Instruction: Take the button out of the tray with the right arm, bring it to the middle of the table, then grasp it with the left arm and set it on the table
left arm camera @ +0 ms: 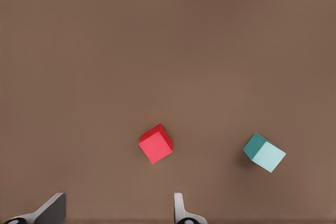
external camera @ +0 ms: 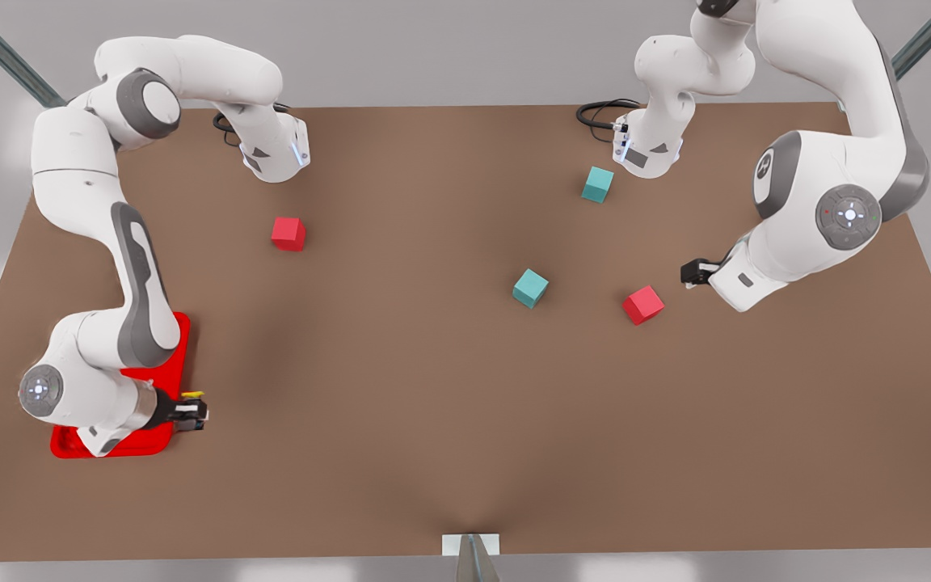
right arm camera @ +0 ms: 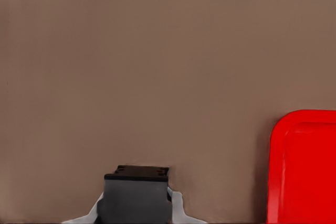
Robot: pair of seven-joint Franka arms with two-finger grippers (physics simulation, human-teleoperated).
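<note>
The red tray (external camera: pixel 179 335) lies at the near corner of the table (external camera: pixel 401 388) on the front view's left, partly under the right arm. My right gripper (external camera: pixel 195 409) sits just past the tray's edge and is shut on the button (external camera: pixel 193 395), whose yellow cap shows on top. In the right wrist view the button's dark body (right arm camera: pixel 135 192) is pinched between the fingers, above bare table, with the tray (right arm camera: pixel 304 166) off to one side. My left gripper (external camera: pixel 690 272) waits at the front view's right, open, and its fingertips (left arm camera: pixel 181 211) stand wide apart.
A red cube (external camera: pixel 643 305) (left arm camera: pixel 156 144) and a teal cube (external camera: pixel 530 288) (left arm camera: pixel 264 152) lie close to the left gripper. Another red cube (external camera: pixel 288 234) and another teal cube (external camera: pixel 597 184) sit farther back. The middle front of the table is bare.
</note>
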